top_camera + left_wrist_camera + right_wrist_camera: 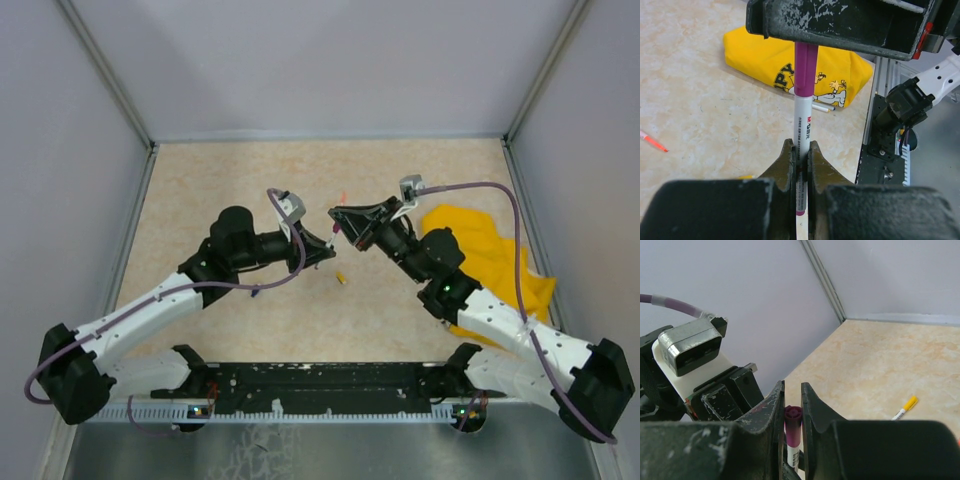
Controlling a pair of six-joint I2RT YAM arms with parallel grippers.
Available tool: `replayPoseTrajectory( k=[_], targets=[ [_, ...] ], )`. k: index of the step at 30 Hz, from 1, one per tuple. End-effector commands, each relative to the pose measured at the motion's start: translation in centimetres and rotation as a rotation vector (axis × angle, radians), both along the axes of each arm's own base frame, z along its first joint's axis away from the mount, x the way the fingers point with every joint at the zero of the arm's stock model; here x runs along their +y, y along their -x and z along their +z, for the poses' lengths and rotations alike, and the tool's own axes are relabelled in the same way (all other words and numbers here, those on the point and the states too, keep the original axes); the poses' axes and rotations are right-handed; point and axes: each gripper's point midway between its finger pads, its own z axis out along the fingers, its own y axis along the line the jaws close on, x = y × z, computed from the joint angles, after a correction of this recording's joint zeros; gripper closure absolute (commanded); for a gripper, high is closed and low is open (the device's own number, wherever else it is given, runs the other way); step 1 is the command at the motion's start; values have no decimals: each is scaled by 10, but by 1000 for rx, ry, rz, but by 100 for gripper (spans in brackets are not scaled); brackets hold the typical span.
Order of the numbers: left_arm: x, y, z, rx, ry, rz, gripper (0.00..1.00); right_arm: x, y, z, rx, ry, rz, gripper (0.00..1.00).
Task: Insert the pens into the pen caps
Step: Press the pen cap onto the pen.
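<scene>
My left gripper [800, 147] is shut on a white pen [803, 127], which points away from the wrist. A purple cap [805, 70] sits on the pen's far end. My right gripper [792, 390] is shut on that purple cap [793, 422], with the white barrel showing below it. In the top view the left gripper [323, 248] and right gripper [338, 224] meet tip to tip above the middle of the table. A white pen with a yellow cap [905, 407] lies on the table, also in the top view [342, 278]. An orange-pink pen [652, 141] lies apart, also in the top view [343, 197].
A big yellow cloth [490, 258] lies at the right under my right arm, also in the left wrist view [790, 65]. Two pen ends [824, 106] stick out from under its edge. Grey walls enclose the table [220, 180] on three sides. A black rail [330, 385] runs along the near edge.
</scene>
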Motion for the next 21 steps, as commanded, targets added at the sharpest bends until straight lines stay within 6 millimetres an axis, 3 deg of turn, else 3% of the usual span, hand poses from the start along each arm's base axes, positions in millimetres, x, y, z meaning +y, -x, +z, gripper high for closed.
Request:
replayPoseTrajectory(
  k=[1, 10, 16, 18, 21],
  targets=[
    [9, -6, 119, -249, 283, 73, 100, 21, 32, -75, 155, 189, 162, 100],
    [12, 1, 166, -289, 367, 56, 100, 22, 55, -107, 231, 230, 229, 100],
    [13, 3, 186, -312, 405, 53, 100, 27, 73, -124, 277, 229, 267, 100],
    [13, 3, 187, -313, 409, 50, 100, 27, 75, -125, 280, 226, 270, 100],
    [11, 1, 183, -304, 401, 49, 100, 24, 72, -108, 246, 191, 250, 100]
  ],
)
